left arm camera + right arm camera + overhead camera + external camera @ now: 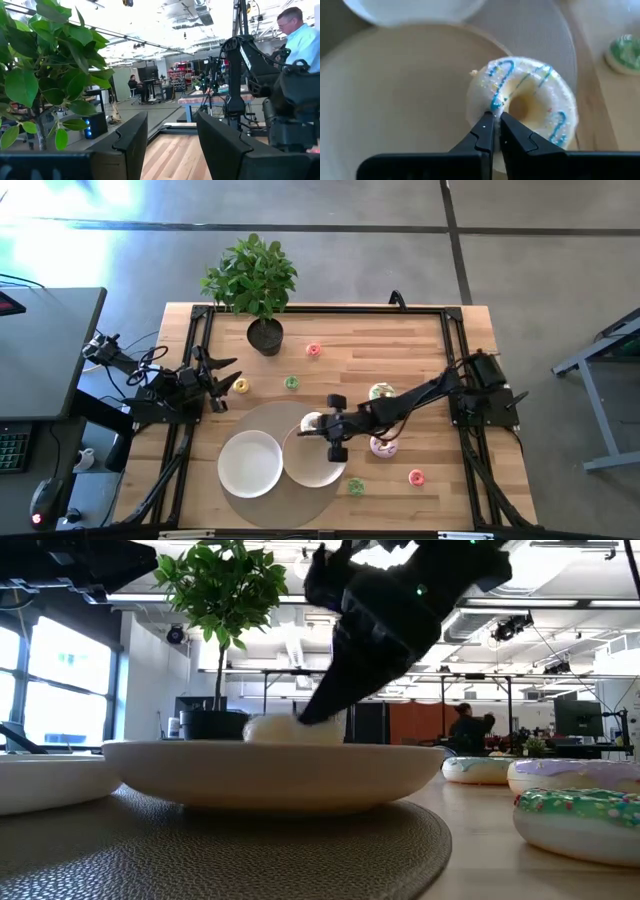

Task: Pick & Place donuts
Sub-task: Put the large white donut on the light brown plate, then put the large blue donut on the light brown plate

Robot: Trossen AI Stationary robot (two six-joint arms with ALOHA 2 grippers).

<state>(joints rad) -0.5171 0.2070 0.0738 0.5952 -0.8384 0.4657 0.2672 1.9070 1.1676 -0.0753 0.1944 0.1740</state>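
The cream donut (pixel 532 95), drizzled blue, lies on the right white plate (pixel 312 465), over its far rim. My right gripper (pixel 322 425) reaches in from the table's right and is shut against it. In the low view the cream donut (pixel 285 728) shows just above the plate's wall (pixel 270 775). A pink-iced donut (pixel 383 445), a green one (pixel 356 486) and a pale one (pixel 380 392) lie on the wood. My left gripper (pixel 170 125) waits open at the table's left edge (pixel 215 375). My right gripper presses on the cream donut's ring on the side facing the wrist (pixel 492 102), with its two fingertips (pixel 487 125) shut and nothing between them. The fingers slant down from the table's right. The donut sits tilted over the plate's far rim.
A second white plate (pixel 250 463) sits beside the first on a round grey mat (pixel 275 502). Tiny donuts lie on the wood: yellow (pixel 240 385), green (pixel 291 383), pink (pixel 313 350), red-pink (pixel 416 476). A potted plant (pixel 258 290) stands at the far edge.
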